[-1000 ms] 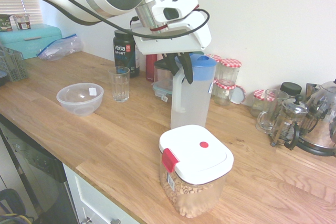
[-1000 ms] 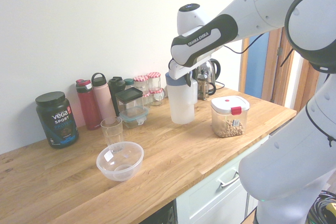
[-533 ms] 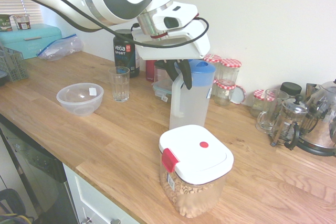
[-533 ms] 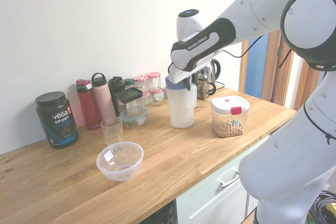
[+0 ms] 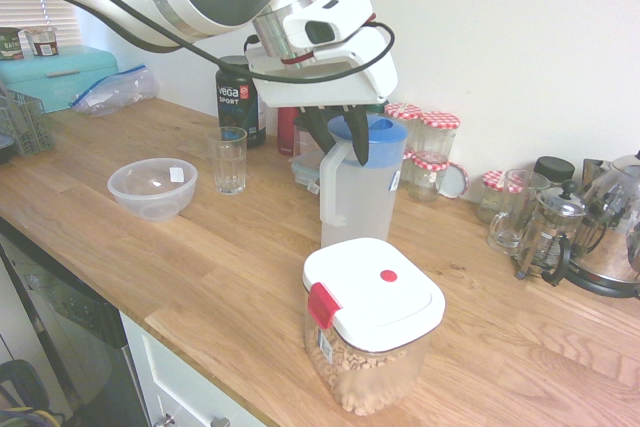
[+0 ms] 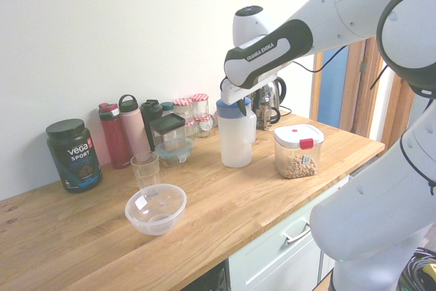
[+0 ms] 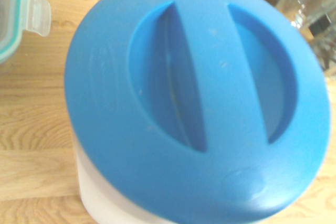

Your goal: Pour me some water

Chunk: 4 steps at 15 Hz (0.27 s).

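The tall frosted jug (image 5: 355,192) (image 6: 236,140) with a blue lid (image 7: 194,93) and white handle (image 5: 331,187) stands upright on the wooden counter (image 5: 200,277). Water inside it is barely discernible. My gripper (image 5: 337,135) (image 6: 242,104) hangs right over the jug's top. Its dark fingers straddle the top of the handle with a little gap on each side, so it is open. An empty ribbed glass (image 5: 228,159) (image 6: 145,170) stands to the jug's left, well apart from it. The wrist view shows the lid from above.
A clear plastic bowl (image 5: 152,187) (image 6: 156,208) sits near the glass. A white-lidded container (image 5: 370,322) (image 6: 298,151) stands in front of the jug. A black tub (image 5: 238,97), bottles (image 6: 116,134), jars (image 5: 430,142), a French press (image 5: 550,232) and a kettle (image 5: 612,237) line the wall.
The jug has shifted slightly left and now stands straight on the counter. The fingers have spread apart from the handle they were shut on.
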Available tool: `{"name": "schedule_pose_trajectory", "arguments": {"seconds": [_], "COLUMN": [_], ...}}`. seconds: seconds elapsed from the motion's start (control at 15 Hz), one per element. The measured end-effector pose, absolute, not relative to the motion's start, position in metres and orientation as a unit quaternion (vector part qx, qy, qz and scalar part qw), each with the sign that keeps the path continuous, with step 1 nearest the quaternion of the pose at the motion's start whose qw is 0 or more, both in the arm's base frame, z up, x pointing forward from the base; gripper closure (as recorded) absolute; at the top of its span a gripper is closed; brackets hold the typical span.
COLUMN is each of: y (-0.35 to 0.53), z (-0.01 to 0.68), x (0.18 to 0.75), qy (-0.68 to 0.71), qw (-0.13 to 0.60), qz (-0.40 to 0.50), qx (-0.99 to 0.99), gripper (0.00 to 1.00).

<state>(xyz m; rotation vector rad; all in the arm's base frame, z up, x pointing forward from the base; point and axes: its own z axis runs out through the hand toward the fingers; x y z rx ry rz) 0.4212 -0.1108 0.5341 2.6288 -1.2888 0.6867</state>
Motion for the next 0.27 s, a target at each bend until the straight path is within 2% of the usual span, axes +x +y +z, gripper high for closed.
{"name": "schedule_pose_trajectory", "arguments": {"seconds": [0.27], "y": [-0.113], "z": [0.562], "x": [0.393], "qy": [-0.436], "qw": [0.034], "qz": [0.216], "qx": [0.873], "gripper": [0.00]}}
